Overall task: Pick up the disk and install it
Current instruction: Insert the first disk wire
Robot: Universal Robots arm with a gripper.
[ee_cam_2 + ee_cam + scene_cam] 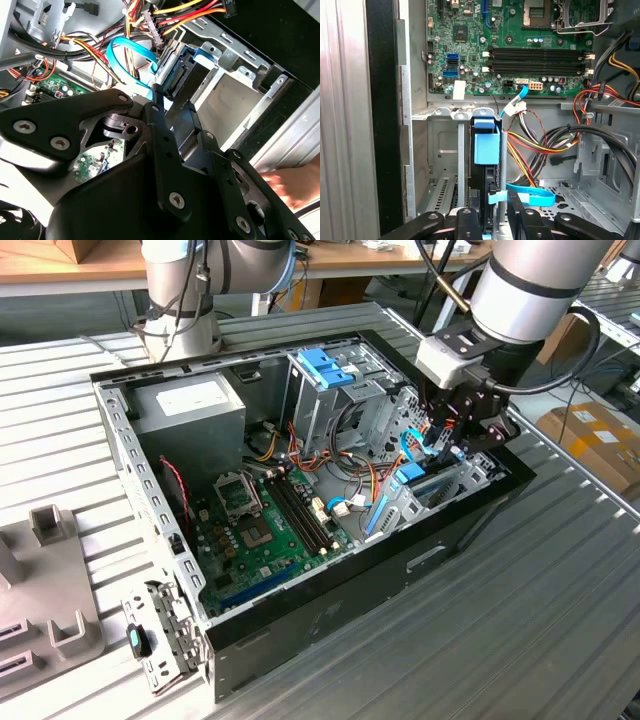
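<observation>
The disk (486,142) stands on edge in the metal drive bay (442,145) of the open computer case (330,620), its light-blue side rail facing the first wrist camera. My gripper (490,210) is shut on the disk, a black finger on each flat side. In the second wrist view the disk (175,70) sits between the fingers of the gripper (174,100), over the bay (235,100). In the exterior view the gripper (450,435) reaches down into the case's right end, with the disk's blue rail (412,476) just below it.
Orange, yellow and blue cables (540,145) run close beside the bay. The motherboard (260,520) lies in the case's middle, a grey power supply (190,410) at the back, a blue-topped drive cage (325,365) beside it. A hand (292,185) shows outside the case wall.
</observation>
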